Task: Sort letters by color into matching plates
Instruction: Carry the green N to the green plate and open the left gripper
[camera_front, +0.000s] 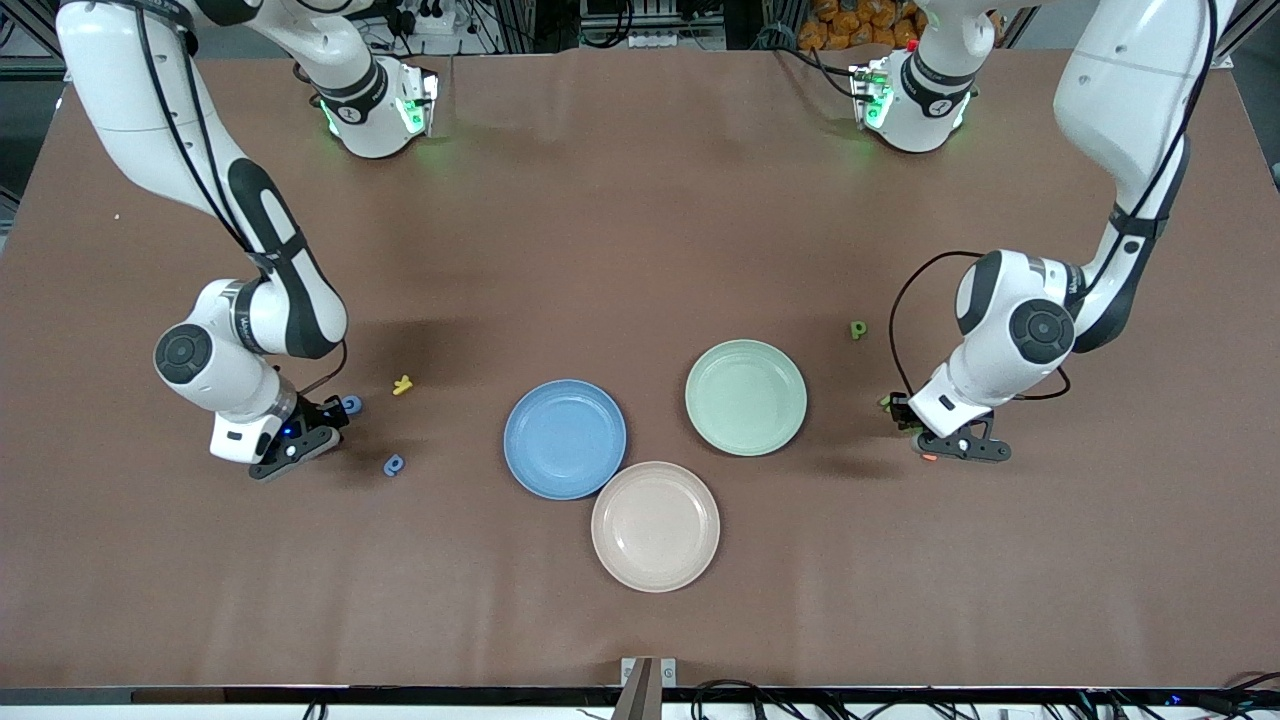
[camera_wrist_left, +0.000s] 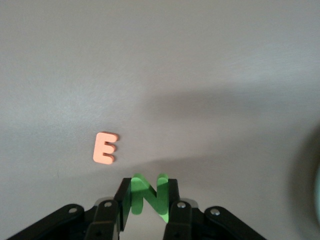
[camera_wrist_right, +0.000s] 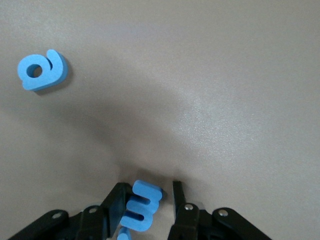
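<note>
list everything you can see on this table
table: 1, brown
blue plate: 1, medium blue, mid table
green plate: 1, pale mint, beside the blue plate
beige plate: 1, cream, nearest the camera
blue letters: 3, blue, two on the table by the right hand, one at that hand
yellow letter: 1, yellow, toward the right arm's end
green P: 1, green, toward the left arm's end
orange E: 1, orange, beside the left hand
green N: 1, green, gripped
left hand: shut on the green N
right hand: low over the table
</note>
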